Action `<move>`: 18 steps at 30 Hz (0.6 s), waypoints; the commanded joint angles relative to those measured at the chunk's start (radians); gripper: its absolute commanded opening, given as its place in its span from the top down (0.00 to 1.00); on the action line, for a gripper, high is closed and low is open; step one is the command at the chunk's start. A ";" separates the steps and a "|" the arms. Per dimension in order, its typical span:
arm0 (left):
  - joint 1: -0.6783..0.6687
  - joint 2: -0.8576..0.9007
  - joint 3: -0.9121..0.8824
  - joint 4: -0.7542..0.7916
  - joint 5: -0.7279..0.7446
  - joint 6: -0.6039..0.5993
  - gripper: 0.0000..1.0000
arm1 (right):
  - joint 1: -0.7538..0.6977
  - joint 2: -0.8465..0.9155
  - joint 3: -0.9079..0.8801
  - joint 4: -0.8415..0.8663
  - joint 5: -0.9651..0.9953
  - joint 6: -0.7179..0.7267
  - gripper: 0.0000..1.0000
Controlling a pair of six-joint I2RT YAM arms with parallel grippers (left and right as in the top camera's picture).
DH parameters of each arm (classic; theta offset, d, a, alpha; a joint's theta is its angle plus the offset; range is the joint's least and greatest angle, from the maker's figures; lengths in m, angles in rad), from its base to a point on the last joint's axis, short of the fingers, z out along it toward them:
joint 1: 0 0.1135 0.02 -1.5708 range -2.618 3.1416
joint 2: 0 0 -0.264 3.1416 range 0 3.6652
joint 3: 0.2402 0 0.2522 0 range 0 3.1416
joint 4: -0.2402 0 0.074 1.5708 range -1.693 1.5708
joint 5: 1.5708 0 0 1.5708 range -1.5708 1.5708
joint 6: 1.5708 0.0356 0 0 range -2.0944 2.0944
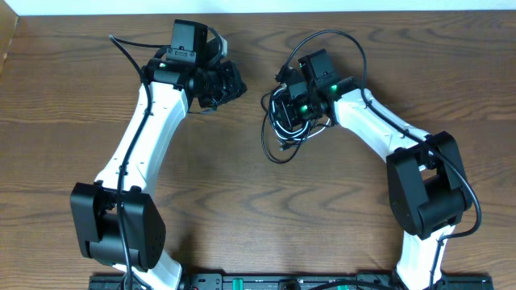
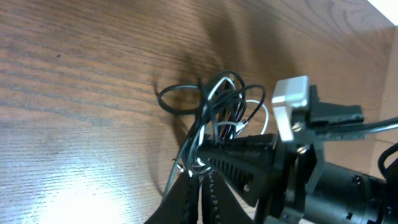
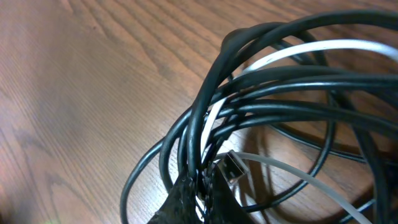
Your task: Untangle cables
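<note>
The cables [image 1: 280,129] are a tangled bundle of black cords and one white cord on the wooden table, right of centre. My right gripper [image 1: 294,113] is over the bundle. In the right wrist view it [image 3: 202,183] is shut on several black strands of the cables [image 3: 261,87]. The white cord [image 3: 292,53] runs through them and a silver USB plug [image 3: 233,167] lies beside the fingertips. My left gripper [image 1: 234,84] is left of the bundle. In the left wrist view it [image 2: 199,174] is nearly closed, with a thin pale strand at its tips leading to the cables [image 2: 217,99].
The table [image 1: 242,209] is dark wood. The right arm's finger and wrist camera [image 2: 289,99] fill the right of the left wrist view. The arms' own thick black wires [image 1: 339,36] loop above the right wrist. The table's back edge [image 1: 258,10] is close behind both grippers.
</note>
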 commanded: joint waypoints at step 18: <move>0.002 0.004 -0.005 0.106 0.348 0.170 0.43 | -0.246 -0.172 0.016 -0.073 -0.583 -0.045 0.99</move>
